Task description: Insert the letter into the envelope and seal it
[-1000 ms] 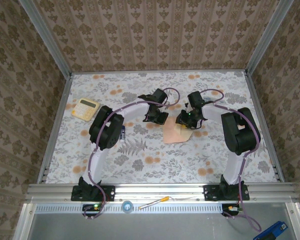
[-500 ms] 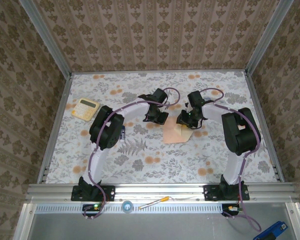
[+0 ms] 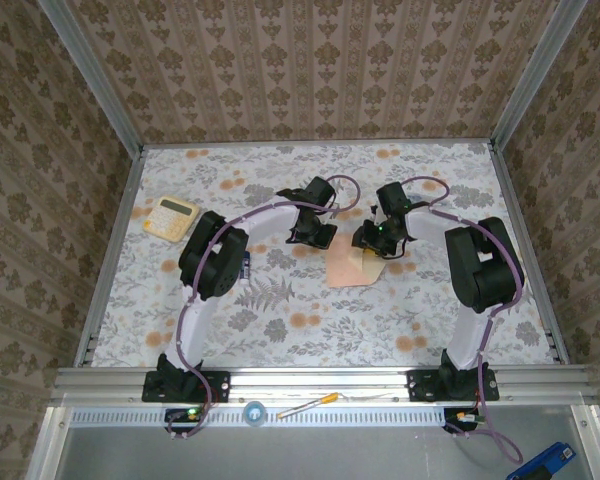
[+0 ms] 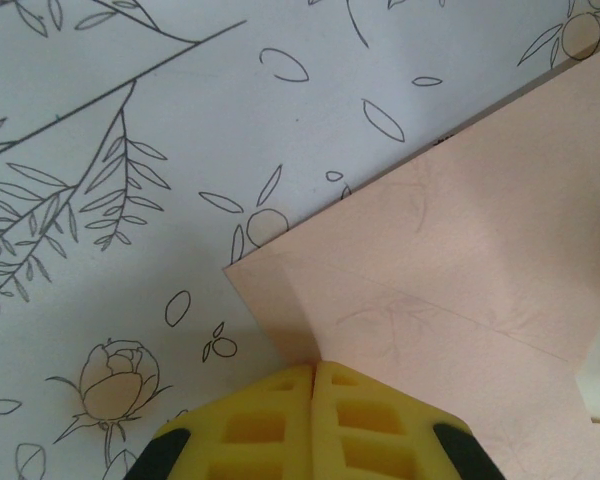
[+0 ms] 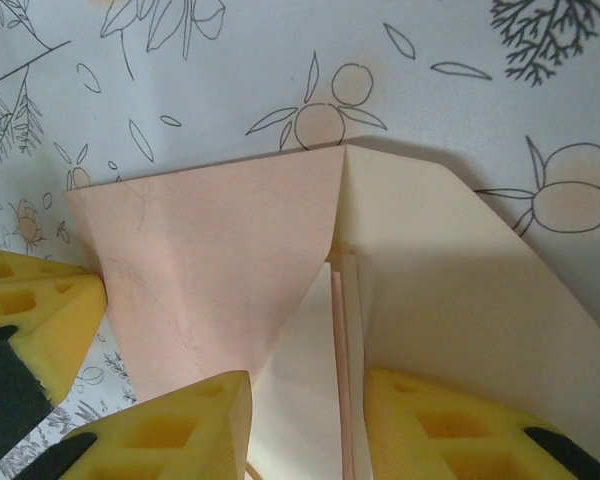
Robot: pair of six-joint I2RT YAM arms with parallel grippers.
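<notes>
Pads (image 4: 270, 425) of left gripper (image 4: 313, 385): pressed flat together, no gap, nothing seen clamped between them. Sit right at a pink corner fold of the envelope (image 4: 460, 270); touching or just above, cannot tell. Seen from the right wrist, one left pad (image 5: 30, 300) up against the pink left edge. Left arm: reaches from the near edge of the worktop (image 3: 280, 300) over its middle, elbow bent out to the left, wrist pointing right and down, left gripper (image 3: 313, 235) at the far left corner of the paper.

Right gripper (image 5: 305, 420): narrowly parted, a modest gap between its two yellow pads (image 5: 420, 430). Straddles a cream panel and a thin pink strip in the middle of the envelope (image 5: 210, 270), low over the paper, clamping nothing that shows. Whether that strip belongs to the letter, cannot tell. Right arm: rises from the near right, folds at the elbow close to the right edge, runs left, right gripper (image 3: 372, 240) tipped down at the far edge of the paper, facing the left one.

Envelope (image 3: 352, 268): lies flat near the worktop's middle, slightly right of centre, just nearer than both grippers. Calculator (image 3: 170, 217): well apart, by the far left edge.
</notes>
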